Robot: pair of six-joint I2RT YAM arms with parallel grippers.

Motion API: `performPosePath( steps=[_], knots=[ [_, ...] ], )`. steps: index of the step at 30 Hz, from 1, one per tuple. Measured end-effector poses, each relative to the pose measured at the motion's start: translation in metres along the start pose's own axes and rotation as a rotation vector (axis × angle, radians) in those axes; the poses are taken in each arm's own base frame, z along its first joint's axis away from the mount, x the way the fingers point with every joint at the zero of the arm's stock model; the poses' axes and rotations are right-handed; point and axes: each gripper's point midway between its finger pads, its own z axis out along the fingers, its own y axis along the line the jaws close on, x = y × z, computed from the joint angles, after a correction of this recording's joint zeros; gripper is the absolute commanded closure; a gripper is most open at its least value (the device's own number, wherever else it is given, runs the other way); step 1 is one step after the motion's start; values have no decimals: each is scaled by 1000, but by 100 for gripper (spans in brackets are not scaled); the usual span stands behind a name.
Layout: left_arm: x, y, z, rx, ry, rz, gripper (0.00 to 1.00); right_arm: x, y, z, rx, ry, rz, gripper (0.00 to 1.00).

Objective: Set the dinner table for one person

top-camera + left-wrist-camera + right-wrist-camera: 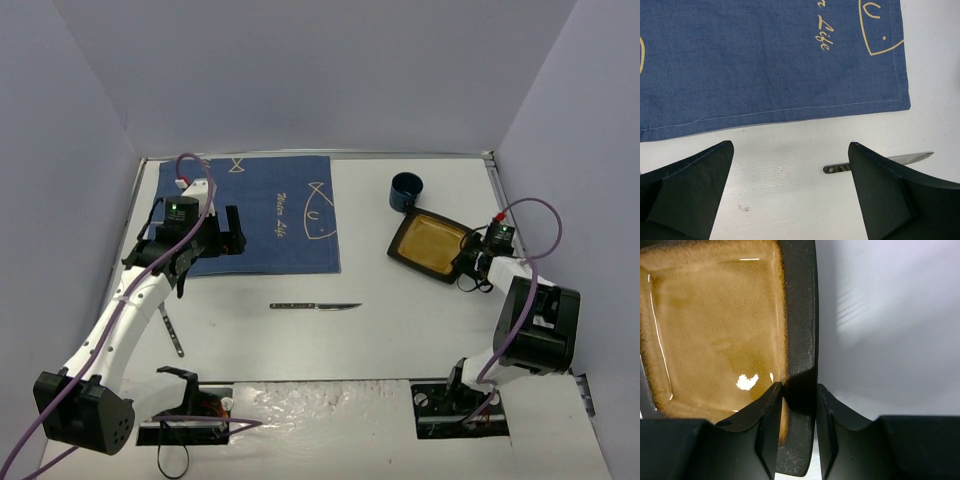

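The white dinner table (400, 330) carries a square amber plate with a dark rim (430, 243) at the right. My right gripper (468, 262) is shut on the plate's near right rim; in the right wrist view its jaws (799, 387) clamp the dark rim (799, 315). A knife (312, 306) lies in the middle, a fork (170, 332) at the left, and a dark blue cup (407, 191) behind the plate. My left gripper (232, 232) is open and empty over the near edge of the blue cloth (265, 215). The left wrist view shows the gripper (790, 150), the cloth (765, 60) and the knife (837, 168).
Grey walls close the table on three sides. The arm bases and a black clamp (180, 385) sit at the near edge. The cloth covers the far left part of the table.
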Motion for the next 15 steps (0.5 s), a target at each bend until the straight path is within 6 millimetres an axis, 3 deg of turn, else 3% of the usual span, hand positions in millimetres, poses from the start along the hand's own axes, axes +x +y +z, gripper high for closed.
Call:
performPosePath(
  steps=[6, 15],
  knots=[
    [0, 0, 0, -1, -1, 0, 3, 29, 32, -12, -54, 47, -39, 97],
    [0, 0, 0, -1, -2, 0, 3, 72, 63, -24, -136, 113, -60, 96]
  ],
)
